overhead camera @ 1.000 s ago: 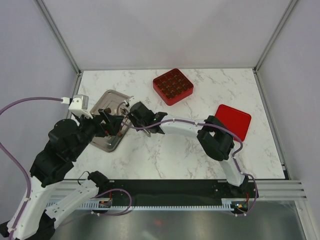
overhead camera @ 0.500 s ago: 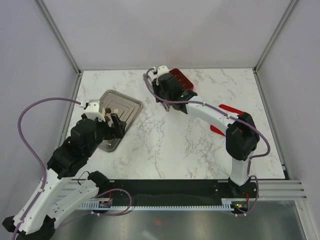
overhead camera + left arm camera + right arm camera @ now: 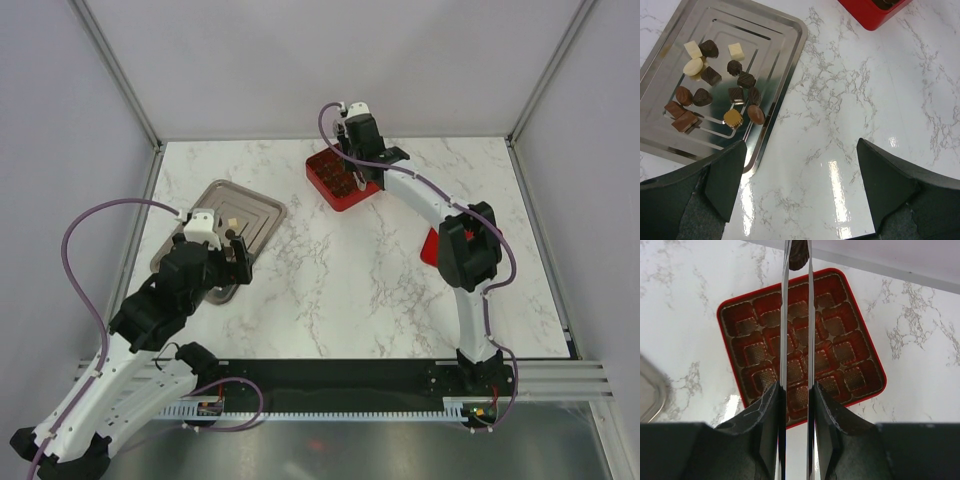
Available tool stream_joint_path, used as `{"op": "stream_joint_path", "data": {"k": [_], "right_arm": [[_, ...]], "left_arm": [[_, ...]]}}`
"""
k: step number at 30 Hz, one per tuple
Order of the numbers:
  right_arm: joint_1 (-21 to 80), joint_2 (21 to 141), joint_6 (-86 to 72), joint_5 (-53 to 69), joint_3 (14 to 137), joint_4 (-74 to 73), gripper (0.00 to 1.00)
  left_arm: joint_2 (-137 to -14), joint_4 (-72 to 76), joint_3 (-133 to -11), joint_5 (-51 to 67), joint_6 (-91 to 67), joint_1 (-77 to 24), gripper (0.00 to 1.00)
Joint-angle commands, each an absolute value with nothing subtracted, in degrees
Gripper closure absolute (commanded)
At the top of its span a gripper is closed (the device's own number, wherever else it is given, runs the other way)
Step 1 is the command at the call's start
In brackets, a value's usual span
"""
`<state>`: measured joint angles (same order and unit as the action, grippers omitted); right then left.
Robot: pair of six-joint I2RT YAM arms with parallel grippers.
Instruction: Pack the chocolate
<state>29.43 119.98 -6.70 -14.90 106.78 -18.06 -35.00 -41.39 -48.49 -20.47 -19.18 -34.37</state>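
Several small chocolates (image 3: 735, 95), mostly dark brown and a few pale cream, lie on a steel tray (image 3: 790, 60) at the left of the table (image 3: 262, 215). My right gripper (image 3: 796, 390) is shut on metal tongs (image 3: 784, 315), which pinch one dark chocolate (image 3: 798, 255) at their tips. It hangs above the far edge of the red gridded box (image 3: 756, 352), whose visible compartments look empty. In the top view the right gripper (image 3: 358, 150) is over the box (image 3: 325, 175). My left gripper (image 3: 800, 165) is open and empty over bare marble beside the tray's near right edge (image 3: 238, 262).
The red lid (image 3: 430, 245) lies at the right, partly hidden by the right arm. A corner of the red box shows in the left wrist view (image 3: 872, 12). White walls and metal posts close in the back and sides of the marble table.
My right arm swung from the tray to the far side above the red box, carrying the tongs. My left arm sank lower by the tray.
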Motion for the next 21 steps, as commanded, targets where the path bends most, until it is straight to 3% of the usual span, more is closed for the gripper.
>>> {"op": "stream_joint_path", "data": {"k": [1,13,21], "right_arm": [[28.04,123.13,-5.71,-15.38,111.35,-18.54,0.67],[25.66,127.97,-6.15,-14.77,112.50,-18.63,0.66],[25.22,128.58,-6.24,-14.77,112.41,-18.63,0.60]], "left_arm": [[-35.24,-38.32,-48.69,-20.83,-16.35,-34.28,0.00],[-35.07,-37.44,-47.99,-20.39,-16.35,-34.28,0.00],[-35.07,-37.35,-47.90,-20.74,-16.35,-34.28,0.00]]}}
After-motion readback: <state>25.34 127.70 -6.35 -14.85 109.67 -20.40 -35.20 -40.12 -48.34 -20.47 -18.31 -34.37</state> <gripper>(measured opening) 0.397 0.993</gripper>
